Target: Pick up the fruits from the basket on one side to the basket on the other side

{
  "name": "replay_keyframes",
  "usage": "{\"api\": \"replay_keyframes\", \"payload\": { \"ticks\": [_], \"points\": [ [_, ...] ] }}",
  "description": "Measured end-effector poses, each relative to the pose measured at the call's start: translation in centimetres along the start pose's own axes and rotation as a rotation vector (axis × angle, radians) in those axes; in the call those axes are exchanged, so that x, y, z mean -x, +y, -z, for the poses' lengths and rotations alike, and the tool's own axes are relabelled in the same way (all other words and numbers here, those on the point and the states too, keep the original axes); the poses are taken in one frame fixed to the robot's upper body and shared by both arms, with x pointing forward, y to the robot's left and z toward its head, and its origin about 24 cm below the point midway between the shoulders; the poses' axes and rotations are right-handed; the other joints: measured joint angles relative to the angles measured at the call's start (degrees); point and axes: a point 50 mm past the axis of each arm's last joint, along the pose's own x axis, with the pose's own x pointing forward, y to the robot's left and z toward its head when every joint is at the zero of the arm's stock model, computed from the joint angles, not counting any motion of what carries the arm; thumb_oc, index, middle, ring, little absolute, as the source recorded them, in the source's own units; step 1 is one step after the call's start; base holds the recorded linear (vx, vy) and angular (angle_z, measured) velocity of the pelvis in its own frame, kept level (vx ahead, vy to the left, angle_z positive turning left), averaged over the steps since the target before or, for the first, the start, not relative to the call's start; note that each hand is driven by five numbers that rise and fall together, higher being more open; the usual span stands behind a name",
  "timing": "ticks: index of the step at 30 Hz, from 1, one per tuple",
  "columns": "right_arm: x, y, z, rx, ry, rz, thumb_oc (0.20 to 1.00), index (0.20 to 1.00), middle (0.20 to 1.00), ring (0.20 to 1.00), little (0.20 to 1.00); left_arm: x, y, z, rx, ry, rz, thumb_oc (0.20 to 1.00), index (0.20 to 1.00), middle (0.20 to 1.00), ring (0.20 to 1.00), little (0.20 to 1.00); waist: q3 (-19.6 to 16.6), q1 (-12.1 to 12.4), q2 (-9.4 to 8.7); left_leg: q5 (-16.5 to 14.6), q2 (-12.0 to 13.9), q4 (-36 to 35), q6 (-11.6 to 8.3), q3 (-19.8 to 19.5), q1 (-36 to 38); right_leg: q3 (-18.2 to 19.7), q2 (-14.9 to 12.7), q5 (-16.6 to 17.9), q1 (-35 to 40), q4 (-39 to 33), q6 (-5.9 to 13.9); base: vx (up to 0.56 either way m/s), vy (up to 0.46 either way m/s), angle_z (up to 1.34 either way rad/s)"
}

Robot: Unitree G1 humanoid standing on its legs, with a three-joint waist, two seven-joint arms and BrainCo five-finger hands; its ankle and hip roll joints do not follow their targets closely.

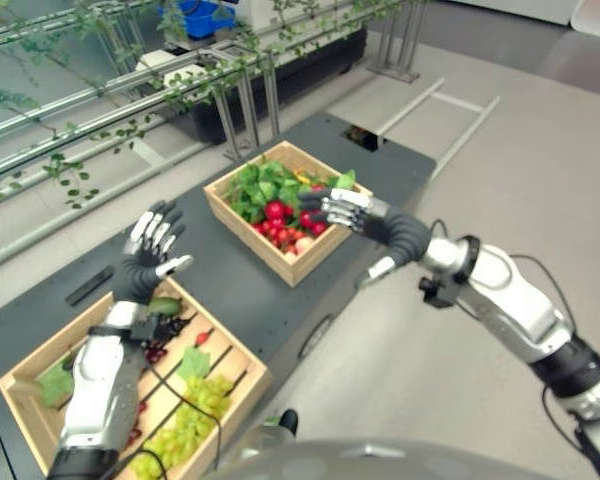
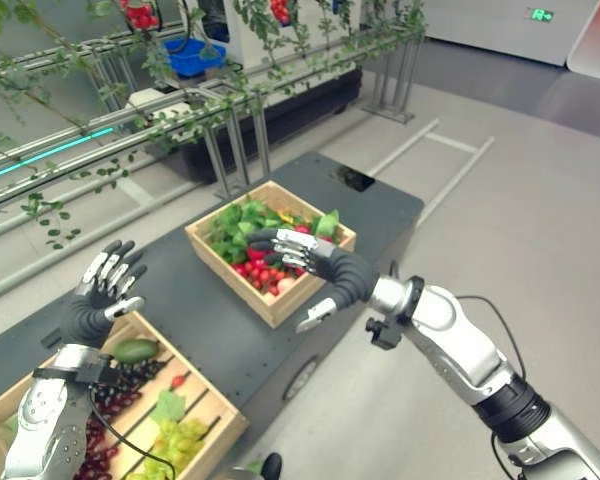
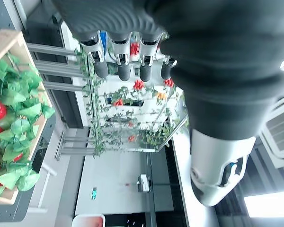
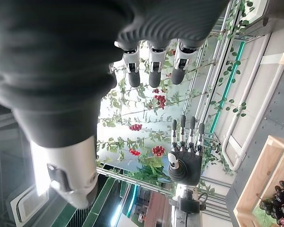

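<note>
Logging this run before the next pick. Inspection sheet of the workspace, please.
Surface: dark table, both crates on it.
Job's things: far basket holds red fruit among green leaves; near basket holds green grapes, dark grapes and a green fruit.
Clutter: flat black bar on the table beyond the near basket.
Hands: left hand raised over the near basket, open, empty; right hand over the far basket, open, empty.
Cables: black ones along both arms.
Surroundings: metal rails with leafy vines, blue bin, grey floor.

Both baskets (image 1: 242, 222) are pale bare wood on a matt dark-grey table (image 1: 230, 290); my left hand (image 1: 148, 250) shows silver metal fingers and ribbed matt black cover.
</note>
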Motion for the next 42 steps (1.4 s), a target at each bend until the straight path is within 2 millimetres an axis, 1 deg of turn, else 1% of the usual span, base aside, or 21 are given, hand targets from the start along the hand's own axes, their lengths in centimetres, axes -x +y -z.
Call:
{"api": "replay_keyframes", "payload": {
  "ticks": [5, 6, 7, 8, 9, 10, 11, 12, 14, 17, 20, 27, 28, 29, 30, 31, 33, 34, 38, 40, 42],
  "points": [
    [-0.1, -0.2, 0.3, -0.032, -0.010, 0.022, 1.000, 1.000, 1.000, 1.000, 1.000, -0.1, 0.1, 0.0, 0.007, -0.009, -0.029, 1.000, 1.000, 1.000, 1.000, 1.000, 0.8, 0.8, 0.91, 2.0, -0.6, 0.8, -1.19, -3.2, -3.2, -3.8, 1.2, 0.0, 0.5, -0.4, -0.86, -0.16, -0.011, 0.59],
    [0.1, -0.5, 0.3, -0.028, -0.001, 0.036, 1.000, 1.000, 1.000, 1.000, 1.000, -0.4, -0.1, 0.0, 0.019, -0.021, -0.027, 1.000, 1.000, 1.000, 1.000, 1.000, 1.3, 0.5, 1.47, 4.7, -1.6, 1.0, -2.51, -2.8, -5.5, -4.6, 1.3, -0.4, -0.1, 0.1, -1.10, -0.17, 0.054, 1.33],
    [0.4, -0.8, 0.2, -0.016, 0.011, 0.038, 1.000, 1.000, 1.000, 1.000, 1.000, -0.9, -0.4, -0.2, 0.032, -0.044, -0.023, 1.000, 1.000, 1.000, 1.000, 1.000, 2.0, -0.6, 1.15, 6.9, -1.7, 0.6, -5.26, -1.7, -6.4, -6.5, 0.3, -0.5, -0.1, -0.4, -1.86, -0.13, 0.031, 1.41],
    [0.5, -1.0, 0.1, -0.008, 0.017, 0.043, 1.000, 1.000, 1.000, 1.000, 1.000, -1.2, -0.4, -0.3, 0.034, -0.060, -0.030, 1.000, 1.000, 1.000, 1.000, 1.000, 3.5, 0.9, 1.32, 3.9, -0.7, 1.3, -5.13, 5.5, -7.3, -8.4, -0.9, 0.1, -0.9, 0.4, -2.92, -0.08, -0.012, 0.93],
    [0.5, -0.9, 0.1, -0.011, 0.011, 0.044, 1.000, 1.000, 1.000, 1.000, 1.000, -1.3, -0.2, -0.3, 0.030, -0.056, -0.039, 1.000, 1.000, 1.000, 1.000, 1.000, 3.7, 1.5, 0.75, 1.1, 1.2, 3.2, -3.33, 15.6, -8.0, -9.4, -1.6, 0.3, -1.2, -0.2, -3.18, 0.01, -0.044, 0.87],
    [0.4, -0.8, 0.1, -0.019, -0.004, 0.054, 1.000, 1.000, 1.000, 1.000, 1.000, -1.6, -0.1, -0.3, 0.030, -0.060, -0.046, 1.000, 1.000, 1.000, 1.000, 1.000, 4.6, 1.0, -0.65, 0.5, 2.8, 5.2, -4.21, 22.8, -8.0, -13.0, -3.6, 0.9, -0.7, -1.1, -2.40, 0.04, -0.031, 0.87],
    [0.4, -0.8, 0.0, -0.019, -0.010, 0.057, 1.000, 1.000, 1.000, 1.000, 1.000, -1.7, -0.2, -0.3, 0.033, -0.064, -0.047, 1.000, 1.000, 1.000, 1.000, 1.000, 4.8, 0.2, -1.14, 0.3, 3.8, 6.0, -4.64, 24.7, -7.9, -13.9, -4.0, 0.9, -0.3, -1.6, -2.08, -0.01, 0.017, 1.21],
    [0.5, -0.9, -0.3, -0.011, -0.025, 0.070, 1.000, 1.000, 1.000, 1.000, 1.000, -1.7, -0.4, -0.2, 0.036, -0.060, -0.040, 1.000, 1.000, 1.000, 1.000, 1.000, 4.7, 0.0, -0.77, 0.4, 6.0, 6.4, -4.31, 24.9, -6.1, -14.6, -4.3, 1.2, 0.5, -1.5, -1.24, 0.00, 0.027, 0.89],
    [0.8, -1.1, -0.3, -0.017, -0.036, 0.103, 1.000, 1.000, 1.000, 1.000, 1.000, -1.6, -0.7, 0.0, 0.043, -0.059, -0.038, 1.000, 1.000, 1.000, 1.000, 1.000, 4.2, 0.0, 0.16, 1.6, 7.1, 5.7, -2.54, 23.2, -2.5, -15.0, -4.3, 0.7, 1.4, -0.5, 0.24, 0.00, 0.065, 0.65],
    [1.2, -1.0, 0.0, -0.035, -0.038, 0.128, 1.000, 1.000, 1.000, 1.000, 1.000, -2.4, -1.1, -0.3, 0.062, -0.090, -0.035, 1.000, 1.000, 1.000, 1.000, 1.000, 4.1, -1.5, 0.20, 1.0, 5.5, 2.2, -1.60, 22.5, -2.4, -15.4, -5.4, -1.0, 1.0, 1.8, 2.62, -0.01, 0.111, 0.85],
    [1.3, -1.2, 0.1, -0.040, -0.046, 0.150, 1.000, 1.000, 1.000, 1.000, 1.000, -2.9, -1.3, -0.6, 0.071, -0.112, -0.046, 1.000, 1.000, 1.000, 1.000, 1.000, 3.8, -1.3, -0.21, 1.3, 4.1, 1.0, 1.60, 28.0, -3.8, -18.0, -6.5, -1.7, 1.5, 2.7, 4.06, 0.03, 0.145, 0.78],
    [0.7, -0.9, 0.2, -0.075, -0.101, 0.172, 1.000, 1.000, 1.000, 1.000, 1.000, -2.3, -0.8, -0.5, -0.013, -0.092, -0.064, 1.000, 1.000, 1.000, 1.000, 1.000, 2.7, 2.3, -1.88, -0.6, 1.4, 1.8, 2.96, 26.9, -3.7, -20.4, -8.4, -2.3, 3.4, 3.6, 5.67, 0.10, 0.204, 0.28],
    [0.7, -0.9, 0.2, -0.074, -0.097, 0.173, 1.000, 1.000, 1.000, 1.000, 1.000, -2.3, -0.8, -0.5, -0.014, -0.092, -0.064, 1.000, 1.000, 1.000, 1.000, 1.000, 2.5, 1.6, -2.22, -0.4, 1.2, 2.0, 3.78, 26.4, -3.5, -21.0, -9.3, -2.9, 3.3, 5.1, 5.99, 0.14, 0.284, 0.40],
    [0.8, -0.9, 0.3, -0.073, -0.096, 0.180, 1.000, 1.000, 1.000, 1.000, 1.000, -2.4, -0.9, -0.5, -0.014, -0.092, -0.064, 1.000, 1.000, 1.000, 1.000, 1.000, 2.4, 1.7, -2.50, -2.3, 0.1, 3.8, 4.86, 26.4, -4.2, -21.1, -10.6, -3.6, 2.9, 8.4, 6.21, 0.19, 0.386, 0.52],
    [1.0, -0.8, 0.6, -0.079, -0.089, 0.192, 1.000, 1.000, 1.000, 1.000, 1.000, -2.3, -0.9, -0.3, -0.012, -0.083, -0.063, 1.000, 1.000, 1.000, 1.000, 1.000, 2.4, 1.0, -1.73, -3.1, 0.2, 4.5, 5.42, 24.8, -3.9, -21.2, -12.3, -4.0, 2.5, 13.3, 5.88, 0.14, 0.266, 0.60],
    [1.2, -0.6, 0.8, -0.088, -0.083, 0.198, 1.000, 1.000, 1.000, 1.000, 1.000, -2.3, -1.0, -0.3, -0.015, -0.083, -0.060, 1.000, 1.000, 1.000, 1.000, 1.000, 2.2, -0.1, -1.53, -3.4, -0.7, 4.4, 6.04, 23.6, -3.2, -21.0, -13.7, -3.9, 2.1, 17.3, 5.68, 0.02, 0.254, 0.87],
    [1.3, -0.3, 1.1, -0.091, -0.076, 0.199, 1.000, 1.000, 1.000, 1.000, 1.000, -2.5, -1.0, -0.4, -0.022, -0.086, -0.054, 1.000, 1.000, 1.000, 1.000, 1.000, 2.3, -1.7, -1.46, -3.1, -1.6, 3.6, 7.56, 21.2, -1.7, -17.0, -17.4, -3.3, -1.4, 28.5, 4.10, -0.03, 0.124, 0.63],
    [1.3, -0.2, 1.0, -0.084, -0.077, 0.199, 1.000, 1.000, 1.000, 1.000, 1.000, -2.7, -1.1, -0.7, -0.039, -0.090, -0.040, 1.000, 1.000, 1.000, 1.000, 1.000, 2.6, -3.0, -1.04, -2.9, -1.8, 3.5, 8.34, 19.9, -1.9, -9.5, -16.8, -4.5, -6.1, 33.5, 3.81, 0.10, -0.031, 0.50],
    [2.2, -0.1, 1.4, -0.096, -0.058, 0.233, 1.000, 1.000, 1.000, 1.000, 1.000, -3.4, -1.3, -1.2, -0.066, -0.114, -0.025, 1.000, 1.000, 1.000, 1.000, 1.000, 3.1, -4.8, -0.04, -1.8, -2.1, 1.2, 7.95, 14.4, -1.5, 0.0, -8.9, -6.3, -11.0, 22.4, 3.77, 0.12, -0.093, 0.65],
    [2.5, 0.0, 1.6, -0.104, -0.049, 0.241, 1.000, 1.000, 1.000, 1.000, 1.000, -3.4, -1.3, -1.2, -0.067, -0.113, -0.027, 1.000, 1.000, 1.000, 1.000, 1.000, 2.8, -5.0, -0.49, -1.5, -3.5, 0.2, 7.44, 12.1, -0.8, 1.3, -7.6, -3.9, -11.5, 11.3, 5.25, 0.13, -0.192, 0.67],
    [2.8, 0.1, 1.9, -0.115, -0.042, 0.248, 1.000, 1.000, 1.000, 1.000, 1.000, -3.4, -1.3, -1.1, -0.065, -0.110, -0.026, 1.000, 1.000, 1.000, 1.000, 1.000, 2.2, -5.1, -1.44, -1.6, -4.2, -0.7, 7.39, 12.5, -0.8, 2.0, -8.3, -0.9, -11.4, 9.3, 4.94, 0.08, -0.114, 0.80]
  ]
}}
